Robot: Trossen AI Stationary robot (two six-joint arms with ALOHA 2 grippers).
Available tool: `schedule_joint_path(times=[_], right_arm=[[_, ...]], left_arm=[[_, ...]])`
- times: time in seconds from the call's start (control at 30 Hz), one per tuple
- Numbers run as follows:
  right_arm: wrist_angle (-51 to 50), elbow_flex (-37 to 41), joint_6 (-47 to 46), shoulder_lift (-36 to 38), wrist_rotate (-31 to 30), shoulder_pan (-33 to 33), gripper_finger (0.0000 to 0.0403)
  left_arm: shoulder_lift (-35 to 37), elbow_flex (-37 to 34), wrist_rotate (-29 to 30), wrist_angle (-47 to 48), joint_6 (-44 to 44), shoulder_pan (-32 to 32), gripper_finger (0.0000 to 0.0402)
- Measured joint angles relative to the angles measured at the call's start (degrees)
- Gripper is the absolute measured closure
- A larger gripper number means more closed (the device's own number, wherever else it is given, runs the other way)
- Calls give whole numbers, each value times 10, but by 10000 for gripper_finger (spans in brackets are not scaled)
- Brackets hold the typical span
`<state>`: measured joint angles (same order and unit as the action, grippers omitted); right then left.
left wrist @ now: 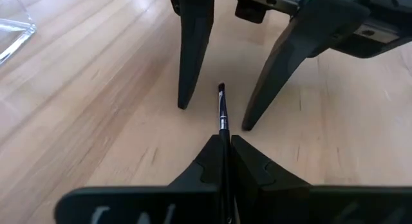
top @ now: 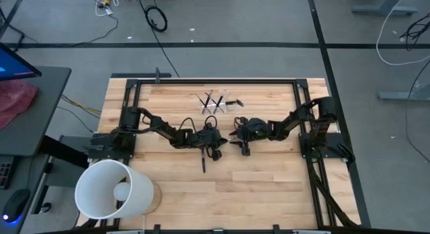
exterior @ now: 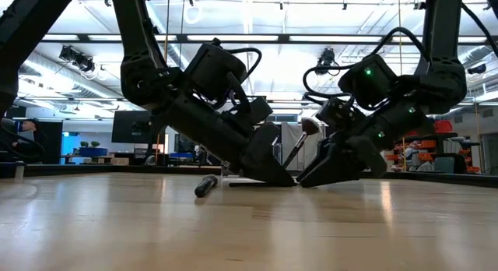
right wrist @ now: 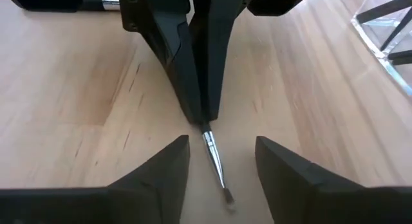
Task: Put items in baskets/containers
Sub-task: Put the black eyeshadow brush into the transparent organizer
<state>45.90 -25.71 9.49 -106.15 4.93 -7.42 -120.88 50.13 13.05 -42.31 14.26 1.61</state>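
A: Item one, nearest the front edge of the table?

B: White bucket (top: 113, 189), standing upright at about seven o'clock from table centre. Not the target container; it sits well apart from the work.

A: Item two?

B: Left gripper (left wrist: 226, 145), at table centre, clenched on a thin brush (left wrist: 223, 108). The fingers pinch the handle so that the bristle end sticks out ahead of them, low over the wood. The long handle trails back toward nine o'clock in the high view.

A: Item three?

B: Right gripper (right wrist: 222, 153), just beside the left one at its three o'clock, fingers about half open and holding nothing. They stand either side of the brush tip, which reads as a hand-over just finished or a regrip about to start.

A: Item four, farther back?

B: Clear holder (top: 213, 107), at twelve o'clock from the grippers, hard to make out against the wood. Several brushes (top: 212, 99) stand crossed in it, leaning because they are much taller than its walls. One or two may lie loose just to its right; I cannot be sure.

A: Status?

B: One brush in hand, not yet in the holder.
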Motion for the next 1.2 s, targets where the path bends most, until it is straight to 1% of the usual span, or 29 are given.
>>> schedule_joint_path(times=[0.1,0.37,0.47,0.57,0.77,1.07,1.2], right_arm=[[0,0,0,0,12,-1,235],[-4,0,0,-1,14,0,279],[1,0,0,-1,17,0,287],[13,1,1,-3,32,-1,289],[15,2,7,-3,37,-1,296],[17,2,19,-3,52,-1,362],[19,2,24,-3,54,-1,381]], left_arm=[[0,0,3,-5,0,0,386],[2,1,6,-33,0,0,388],[2,1,6,-22,0,0,385],[2,1,7,-12,1,0,386],[2,1,8,-15,1,0,387],[2,1,4,-15,0,0,387],[3,1,4,-15,0,0,384]])
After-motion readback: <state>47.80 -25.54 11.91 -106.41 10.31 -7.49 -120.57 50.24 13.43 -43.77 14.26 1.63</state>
